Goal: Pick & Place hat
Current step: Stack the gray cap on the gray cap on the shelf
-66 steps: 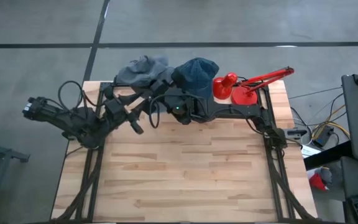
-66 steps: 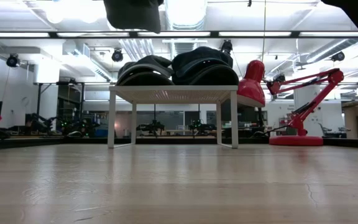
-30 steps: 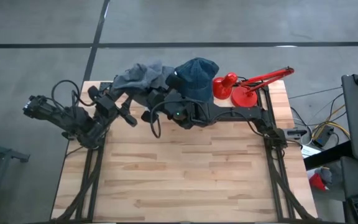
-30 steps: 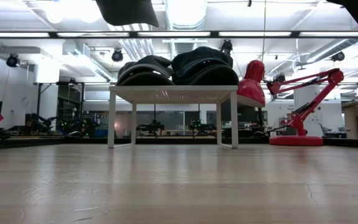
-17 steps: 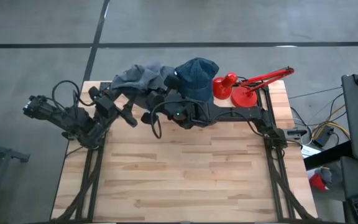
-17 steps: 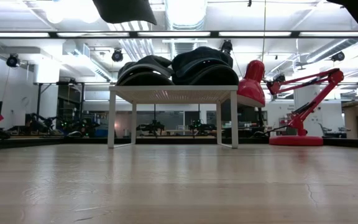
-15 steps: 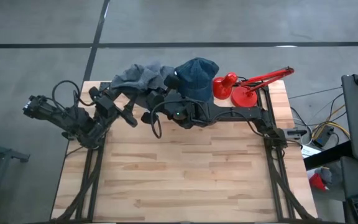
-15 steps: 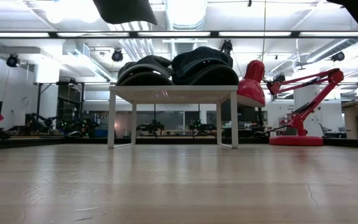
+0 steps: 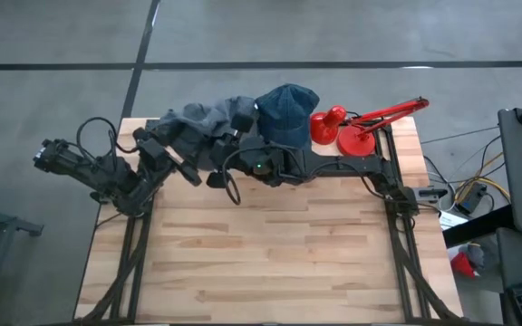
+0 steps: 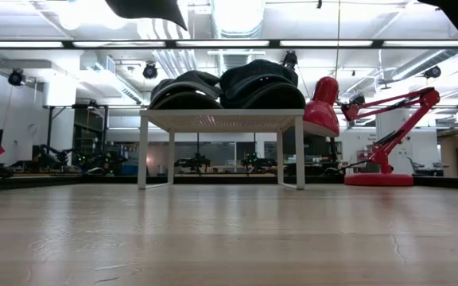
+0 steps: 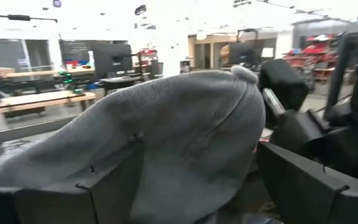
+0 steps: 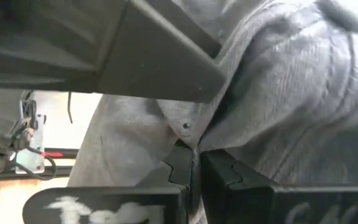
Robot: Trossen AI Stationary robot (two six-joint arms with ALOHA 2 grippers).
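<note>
The left claw (image 9: 191,159) has just spread wide open around the grey hat (image 9: 198,127), which now hangs lower over the far left of the desk (image 9: 270,244). The right claw (image 12: 194,168) stays pinched tight on the hat's cloth. The blue hat (image 9: 286,107) rests on the rack. A hand-over looks under way.

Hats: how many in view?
2. The grey hat is at the table's far edge, pinched by the right gripper, with the left gripper open around it. The blue hat sits beside it, next to the red lamp.
</note>
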